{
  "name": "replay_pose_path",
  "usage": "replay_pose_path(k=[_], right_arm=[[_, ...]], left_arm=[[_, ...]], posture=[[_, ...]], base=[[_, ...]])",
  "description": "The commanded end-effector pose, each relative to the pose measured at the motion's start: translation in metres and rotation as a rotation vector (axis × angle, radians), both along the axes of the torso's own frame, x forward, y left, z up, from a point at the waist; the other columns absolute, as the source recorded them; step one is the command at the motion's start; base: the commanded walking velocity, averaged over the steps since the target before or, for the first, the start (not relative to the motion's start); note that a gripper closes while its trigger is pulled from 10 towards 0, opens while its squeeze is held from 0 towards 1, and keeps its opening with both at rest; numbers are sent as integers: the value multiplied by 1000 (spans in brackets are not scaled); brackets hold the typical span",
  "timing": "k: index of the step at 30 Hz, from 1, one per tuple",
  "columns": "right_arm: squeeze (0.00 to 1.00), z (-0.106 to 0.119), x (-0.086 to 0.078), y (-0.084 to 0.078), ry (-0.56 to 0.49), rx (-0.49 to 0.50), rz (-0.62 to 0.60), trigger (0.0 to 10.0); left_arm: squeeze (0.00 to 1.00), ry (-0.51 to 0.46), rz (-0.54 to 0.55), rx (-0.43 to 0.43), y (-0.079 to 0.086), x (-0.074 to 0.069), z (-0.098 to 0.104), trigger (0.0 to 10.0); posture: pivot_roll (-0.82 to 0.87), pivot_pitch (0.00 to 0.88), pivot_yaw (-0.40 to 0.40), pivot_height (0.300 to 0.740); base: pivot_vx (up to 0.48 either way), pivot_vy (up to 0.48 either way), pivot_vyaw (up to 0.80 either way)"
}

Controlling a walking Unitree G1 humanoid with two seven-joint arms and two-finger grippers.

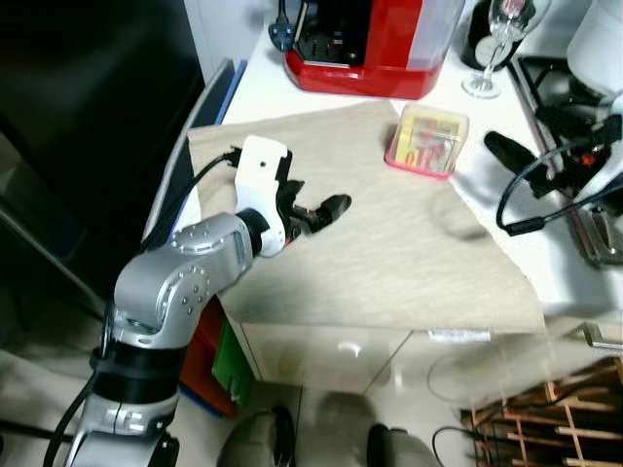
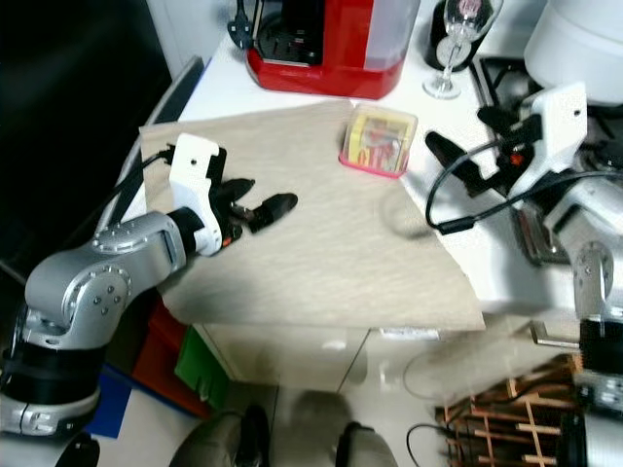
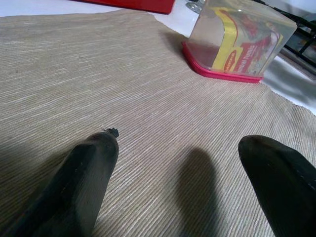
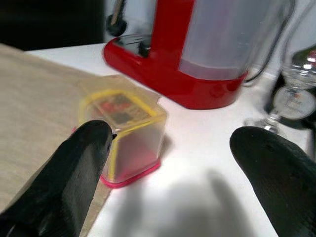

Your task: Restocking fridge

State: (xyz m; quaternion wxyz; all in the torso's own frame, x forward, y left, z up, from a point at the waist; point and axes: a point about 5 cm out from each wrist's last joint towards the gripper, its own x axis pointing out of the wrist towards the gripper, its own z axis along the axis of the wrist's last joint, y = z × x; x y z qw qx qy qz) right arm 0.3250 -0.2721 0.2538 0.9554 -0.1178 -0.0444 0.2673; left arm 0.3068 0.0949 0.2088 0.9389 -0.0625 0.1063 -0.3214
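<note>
On the far right corner of a beige cloth sits a small clear plastic box with a pink base and a yellow and red label, its edge close to where the cloth ends and the white countertop begins. Nothing touches it. The right gripper hovers over the bare counter just beside the box, on its right, fingers spread wide apart and holding nothing; one black fingertip lines up with the near side of the box in the wrist view. The left gripper hangs low over the cloth, well apart from the box, with its jaws also wide open and empty. Behind the box stands a red appliance with a clear tank, and to its right a wine glass. A stove grate lies at the counter's right end. Under the cloth's front edge is a pale cabinet.
</note>
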Motion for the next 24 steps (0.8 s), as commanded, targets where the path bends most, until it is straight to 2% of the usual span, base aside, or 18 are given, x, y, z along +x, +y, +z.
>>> replay_pose_path(k=[1, 5, 9, 13, 18, 24], right_arm=[[0, 0, 3, 3, -2, -46, 47, 10000], [0, -3, 11, 14, 9, -117, 133, 10000], [0, -5, 24, 22, 5, -145, 162, 10000], [0, -8, 29, 27, 7, -164, 182, 10000], [0, -12, 35, 24, 21, -158, 163, 10000], [0, -14, 40, 23, 33, -102, 155, 10000]], left_arm=[[0, 1, 6, -1, 3, -2, -1, 10000], [0, -3, 7, -10, 4, -6, 0, 10000], [0, 6, 14, -7, 7, -10, -1, 10000], [0, 9, 27, -5, 10, -13, -1, 10000], [0, 22, 44, -1, 15, -14, -2, 10000], [0, 33, 47, 1, 17, -18, -2, 10000]], posture=[[-22, 120, 17, 740], [-9, 134, 12, 740], [8, 158, 2, 740], [20, 176, -3, 740], [30, 199, -4, 740], [33, 217, -2, 740]], base=[[0, 0, 0], [0, 0, 0], [0, 0, 0], [0, 0, 0], [0, 0, 0], [0, 0, 0]])
